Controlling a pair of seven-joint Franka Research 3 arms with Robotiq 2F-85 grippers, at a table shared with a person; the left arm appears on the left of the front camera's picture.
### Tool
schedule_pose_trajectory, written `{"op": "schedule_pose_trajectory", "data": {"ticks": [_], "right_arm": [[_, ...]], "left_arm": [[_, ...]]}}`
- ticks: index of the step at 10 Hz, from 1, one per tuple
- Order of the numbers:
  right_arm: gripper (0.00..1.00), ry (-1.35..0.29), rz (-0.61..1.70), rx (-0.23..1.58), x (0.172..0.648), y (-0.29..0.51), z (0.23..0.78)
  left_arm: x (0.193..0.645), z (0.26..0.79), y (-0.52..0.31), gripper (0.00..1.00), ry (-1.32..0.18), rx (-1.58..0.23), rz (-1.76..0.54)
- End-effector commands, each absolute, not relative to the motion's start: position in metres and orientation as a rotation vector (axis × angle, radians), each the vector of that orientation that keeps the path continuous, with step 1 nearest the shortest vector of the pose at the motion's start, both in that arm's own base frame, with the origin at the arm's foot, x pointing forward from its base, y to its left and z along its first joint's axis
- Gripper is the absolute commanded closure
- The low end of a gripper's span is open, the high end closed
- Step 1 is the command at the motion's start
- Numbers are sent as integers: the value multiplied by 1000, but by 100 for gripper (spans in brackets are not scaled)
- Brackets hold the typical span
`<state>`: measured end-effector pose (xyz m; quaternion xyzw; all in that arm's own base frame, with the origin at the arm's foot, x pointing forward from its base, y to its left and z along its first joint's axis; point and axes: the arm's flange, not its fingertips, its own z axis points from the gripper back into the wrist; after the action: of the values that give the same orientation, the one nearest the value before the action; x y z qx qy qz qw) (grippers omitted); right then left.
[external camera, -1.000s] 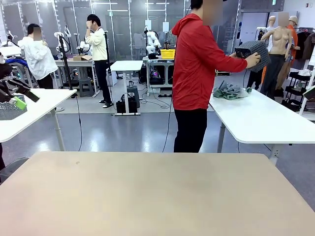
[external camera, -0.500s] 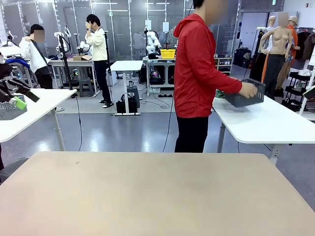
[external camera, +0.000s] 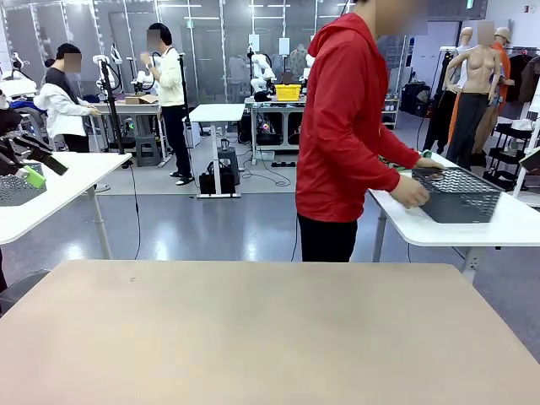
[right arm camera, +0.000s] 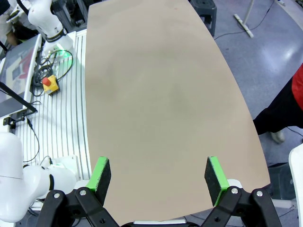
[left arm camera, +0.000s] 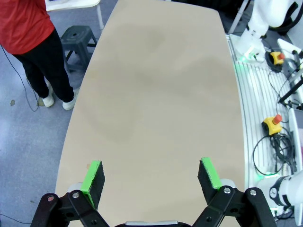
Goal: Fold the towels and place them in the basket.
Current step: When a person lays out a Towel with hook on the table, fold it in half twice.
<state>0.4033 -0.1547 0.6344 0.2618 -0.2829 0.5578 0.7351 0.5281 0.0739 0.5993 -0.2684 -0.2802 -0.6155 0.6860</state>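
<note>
The dark grey mesh basket (external camera: 460,196) stands on a white table (external camera: 506,232) beyond my table, at the far right of the front view. A person in a red hoodie (external camera: 346,126) has both hands on its left end. The towels are hidden from me. Over the bare beige table (left arm camera: 156,85), my left gripper (left arm camera: 150,165) is open with nothing between its green pads. My right gripper (right arm camera: 157,161) is also open and empty above the same table (right arm camera: 161,85).
The beige table (external camera: 253,329) fills the near half of the front view. The person's legs (left arm camera: 42,71) and a stool (left arm camera: 78,38) stand by its far edge. Robot bases, cables and red stop buttons (left arm camera: 275,124) line its near side. Another white table (external camera: 51,190) stands far left.
The person has brought the basket down from chest height and set it on the white table, shifting it to the right. Neither gripper has changed.
</note>
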Motion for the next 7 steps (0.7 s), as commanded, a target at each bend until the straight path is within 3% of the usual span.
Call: {"op": "schedule_pose_trajectory", "data": {"ticks": [1,7], "right_arm": [[0,-627,1232,581,404,-154,634],[0,-627,1232,581,404,-154,634]], "left_arm": [[528,599,74,0,-629,-599,-1378],[528,599,74,0,-629,-599,-1378]]}}
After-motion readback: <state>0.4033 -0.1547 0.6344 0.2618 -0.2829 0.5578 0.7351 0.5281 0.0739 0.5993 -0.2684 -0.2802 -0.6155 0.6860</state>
